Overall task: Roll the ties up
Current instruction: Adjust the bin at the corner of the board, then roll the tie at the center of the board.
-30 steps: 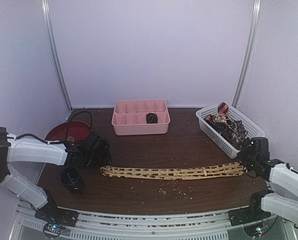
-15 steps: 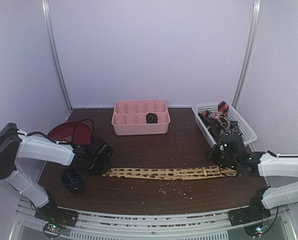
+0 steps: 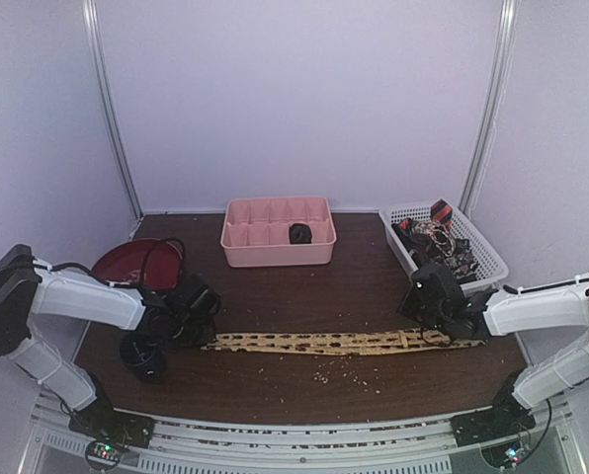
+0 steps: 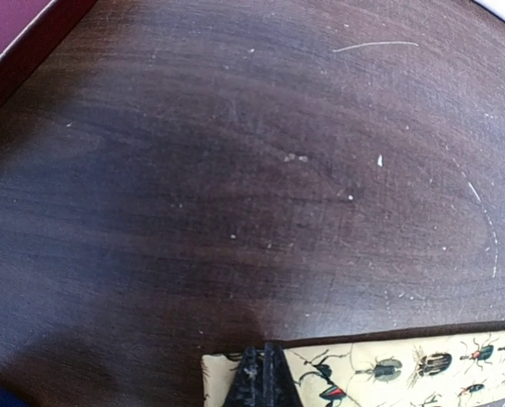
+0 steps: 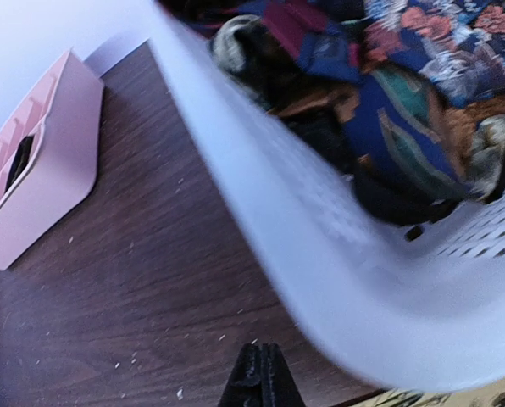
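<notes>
Both grippers are down low on the table (image 3: 304, 296), one at each end of a long tie. In its wrist picture, the left gripper (image 4: 263, 377) has its two fingers pressed tight together. They pinch the end of the tan tie (image 4: 388, 369), which has little bugs drawn on it. The right gripper (image 5: 257, 377) also has its fingers pressed together, with no gap. I cannot tell if any cloth is caught between them. Only a small bit of tie shows at the bottom corner of that picture.

From above, the pale walls fill more of the view than the brown table. The white basket (image 3: 492, 259) sits at the back right, just behind the right gripper (image 3: 435, 331). More ties (image 3: 438, 242) lie in it in a heap, dark, red and flowery. The pink tray (image 3: 275, 255) sits at the back in the middle. It has little boxes inside, and one dark thing (image 3: 299, 234) lies in one of them.

The tan tie (image 3: 324, 343) lies flat and stretched out across the front of the table, from the left gripper (image 3: 204, 334) to the right one. A red bowl (image 3: 126, 262) sits at the far left, behind the left arm. A small dark cup (image 3: 141, 354) stands near the front left. Tiny pale crumbs (image 3: 339, 373) are dotted on the table just in front of the tie.
</notes>
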`<control>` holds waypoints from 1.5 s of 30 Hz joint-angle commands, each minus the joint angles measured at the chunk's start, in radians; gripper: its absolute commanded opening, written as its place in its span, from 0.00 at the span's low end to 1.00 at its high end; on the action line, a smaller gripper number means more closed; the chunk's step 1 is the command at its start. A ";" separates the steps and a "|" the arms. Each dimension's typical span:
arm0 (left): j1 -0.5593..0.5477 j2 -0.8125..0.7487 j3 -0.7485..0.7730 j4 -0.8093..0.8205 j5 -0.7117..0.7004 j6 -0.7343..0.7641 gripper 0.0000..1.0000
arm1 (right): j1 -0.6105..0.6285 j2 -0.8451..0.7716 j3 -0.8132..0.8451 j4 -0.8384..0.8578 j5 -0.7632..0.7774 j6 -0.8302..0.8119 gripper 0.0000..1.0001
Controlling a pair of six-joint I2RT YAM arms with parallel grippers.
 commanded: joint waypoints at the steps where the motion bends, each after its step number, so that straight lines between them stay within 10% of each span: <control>1: 0.006 -0.029 -0.026 0.037 0.000 0.030 0.00 | -0.081 -0.013 -0.039 0.012 0.075 -0.062 0.00; 15: 0.006 -0.023 -0.041 0.086 0.039 0.050 0.00 | -0.304 0.008 0.014 -0.032 0.046 -0.151 0.00; 21: 0.006 -0.045 -0.029 0.074 0.034 0.042 0.00 | -0.097 -0.095 0.003 -0.026 -0.088 -0.164 0.11; 29: 0.006 -0.063 -0.018 0.076 0.059 0.063 0.00 | 0.092 0.152 0.190 0.075 -0.481 -0.676 0.37; 45: 0.093 -0.202 -0.069 0.031 0.100 0.116 0.17 | 0.423 0.685 0.648 0.042 -0.472 -1.222 0.47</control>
